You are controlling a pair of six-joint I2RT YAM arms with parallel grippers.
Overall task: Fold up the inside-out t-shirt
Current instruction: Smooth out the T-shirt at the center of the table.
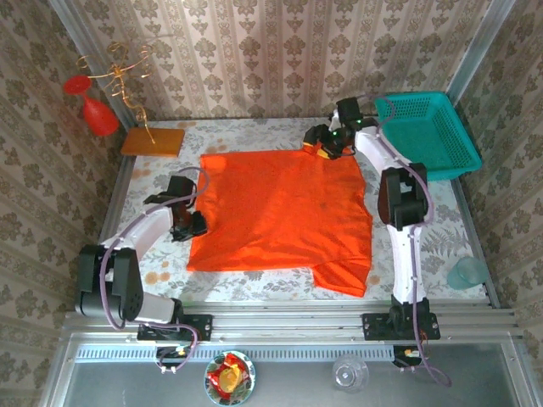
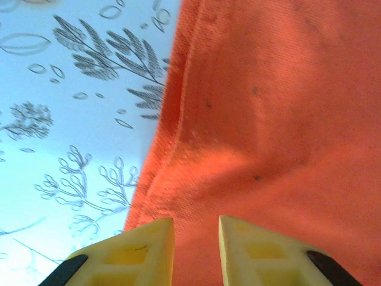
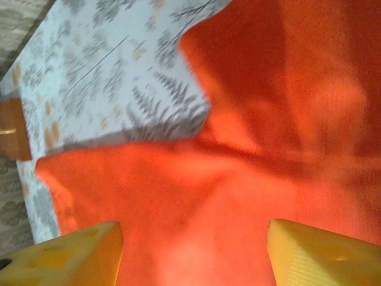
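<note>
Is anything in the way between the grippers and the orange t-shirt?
Nothing visible is. The left gripper is right at the left edge of the t-shirt, and the right gripper is at its far right corner. Both are open, with cloth straight ahead.

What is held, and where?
Nothing visibly: left gripper, jaws slightly apart, over the shirt at its left edge; right gripper open above its far edge.

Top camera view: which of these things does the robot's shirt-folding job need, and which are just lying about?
Part of the job: orange-red t-shirt, left gripper, right gripper.
Just lying about: teal basket, orange board, red ornament, glass, bowl.
</note>
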